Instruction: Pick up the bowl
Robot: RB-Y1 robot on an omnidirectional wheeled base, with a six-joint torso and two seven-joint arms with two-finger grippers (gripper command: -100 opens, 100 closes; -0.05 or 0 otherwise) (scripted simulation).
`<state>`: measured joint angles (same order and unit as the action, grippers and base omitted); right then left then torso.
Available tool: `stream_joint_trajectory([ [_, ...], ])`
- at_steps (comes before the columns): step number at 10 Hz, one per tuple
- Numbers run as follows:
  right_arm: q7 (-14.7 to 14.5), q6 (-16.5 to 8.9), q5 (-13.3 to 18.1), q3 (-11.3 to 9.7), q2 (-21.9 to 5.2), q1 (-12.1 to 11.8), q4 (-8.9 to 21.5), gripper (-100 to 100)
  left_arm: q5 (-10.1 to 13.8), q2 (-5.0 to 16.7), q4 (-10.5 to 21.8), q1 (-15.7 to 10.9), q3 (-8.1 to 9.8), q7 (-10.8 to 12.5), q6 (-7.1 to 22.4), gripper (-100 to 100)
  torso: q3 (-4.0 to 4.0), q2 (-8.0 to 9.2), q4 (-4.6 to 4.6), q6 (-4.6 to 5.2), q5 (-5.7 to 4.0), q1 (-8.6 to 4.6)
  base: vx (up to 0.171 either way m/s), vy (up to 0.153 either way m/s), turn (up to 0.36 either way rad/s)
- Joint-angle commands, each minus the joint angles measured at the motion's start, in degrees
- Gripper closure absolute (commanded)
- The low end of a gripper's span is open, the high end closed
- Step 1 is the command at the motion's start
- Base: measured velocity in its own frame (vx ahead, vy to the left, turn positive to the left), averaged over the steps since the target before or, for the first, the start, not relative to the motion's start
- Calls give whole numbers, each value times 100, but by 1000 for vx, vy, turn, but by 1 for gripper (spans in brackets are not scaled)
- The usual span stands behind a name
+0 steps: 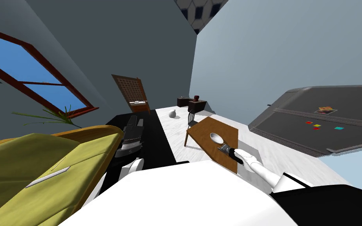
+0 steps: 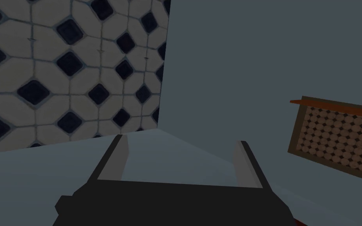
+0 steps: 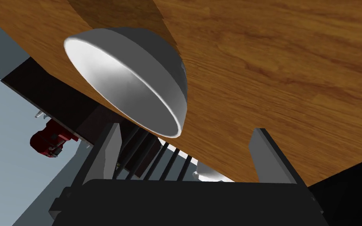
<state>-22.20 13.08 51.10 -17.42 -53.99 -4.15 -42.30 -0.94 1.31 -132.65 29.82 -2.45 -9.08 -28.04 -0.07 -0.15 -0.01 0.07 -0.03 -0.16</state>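
Grey bowl on wooden table, just beyond right gripper fingers. Held spread wide to admit the rim. Left gripper idle aside, likewise spread.

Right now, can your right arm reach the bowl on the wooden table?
Probably yes. My right arm is stretched over the wooden table, its jaws stand open, and the white bowl sits just ahead of them. Nothing lies between them, so a short push forward should do.
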Motion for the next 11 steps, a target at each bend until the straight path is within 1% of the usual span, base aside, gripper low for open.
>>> stream_joint_trajectory([
  [1,47,17,70,-77,-33,79,204,-100,0,0,0,0,0,0,0,0,0,0,0,0,0,0,12,-8,112],
  [4,242,211,387,-410,-235,285,886,-100,0,0,0,0,0,0,0,0,-3,-5,-1,0,0,-3,23,-11,283],
  [5,242,211,387,-410,-235,285,856,-100,0,0,0,0,0,0,0,0,-5,-8,-2,0,-1,-6,24,-22,85],
  [6,242,211,387,-410,-235,285,899,-100,0,0,0,1,1,0,0,0,-4,-6,-2,7,-3,-6,11,-7,-44],
  [7,313,283,472,-513,-273,339,1087,-100,0,0,0,1,1,0,0,0,-1,-1,-1,9,-2,-2,14,1,170],
  [8,313,283,472,-513,-273,339,1087,-100,0,0,0,0,0,0,0,0,-1,-1,0,2,-1,1,14,-8,108],
  [10,453,429,611,-701,-306,423,1398,-100,0,0,0,1,1,0,0,0,-2,-4,-1,4,-2,-2,25,-16,163],
  [11,453,429,611,-701,-306,423,1398,-100,0,0,0,1,1,0,0,0,-4,-7,-2,3,-2,-4,21,-18,104],
])
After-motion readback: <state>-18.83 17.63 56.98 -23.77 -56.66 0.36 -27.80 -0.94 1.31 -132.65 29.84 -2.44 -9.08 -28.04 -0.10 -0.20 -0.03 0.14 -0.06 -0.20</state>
